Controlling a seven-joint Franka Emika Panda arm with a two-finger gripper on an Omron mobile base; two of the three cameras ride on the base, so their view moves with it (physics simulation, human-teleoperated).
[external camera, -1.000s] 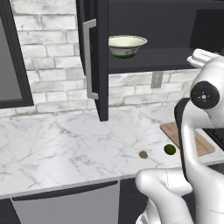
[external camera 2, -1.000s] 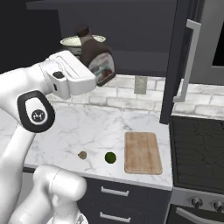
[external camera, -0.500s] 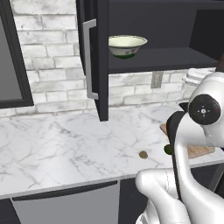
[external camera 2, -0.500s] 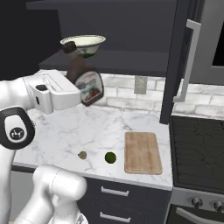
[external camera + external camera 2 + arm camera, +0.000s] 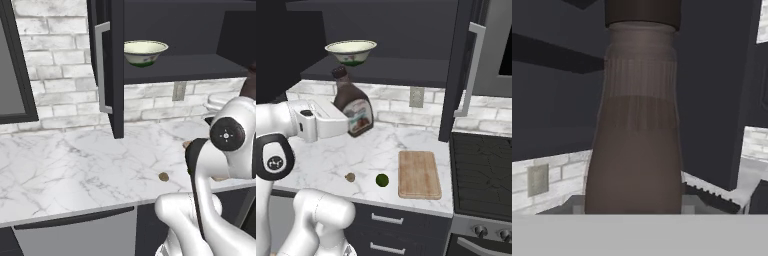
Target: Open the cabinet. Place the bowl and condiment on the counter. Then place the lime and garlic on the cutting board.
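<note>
My gripper (image 5: 352,125) is shut on the condiment (image 5: 354,106), a dark-brown bottle with a pale label. It hangs tilted in the air over the counter (image 5: 381,150), below the shelf of the open cabinet (image 5: 386,70). In the hand view the condiment (image 5: 637,130) stands close up between the fingers. The bowl (image 5: 351,51), cream-white with a green band, rests on the cabinet shelf; the bowl (image 5: 145,52) also shows in the left base view. The lime (image 5: 382,180) and the garlic (image 5: 349,177) lie on the counter left of the cutting board (image 5: 418,174). The garlic (image 5: 163,176) lies near the counter's front.
The cabinet's doors stand swung out: one door (image 5: 107,65) at the left and another door (image 5: 463,75) by the right end of the counter. A black stove (image 5: 481,170) adjoins the counter's right end. A dark-framed window (image 5: 10,60) is at the far left.
The arm has brought the condiment down out of the cabinet, from beside the bowl to a spot lower over the counter. The bowl, lime and garlic have stayed put.
</note>
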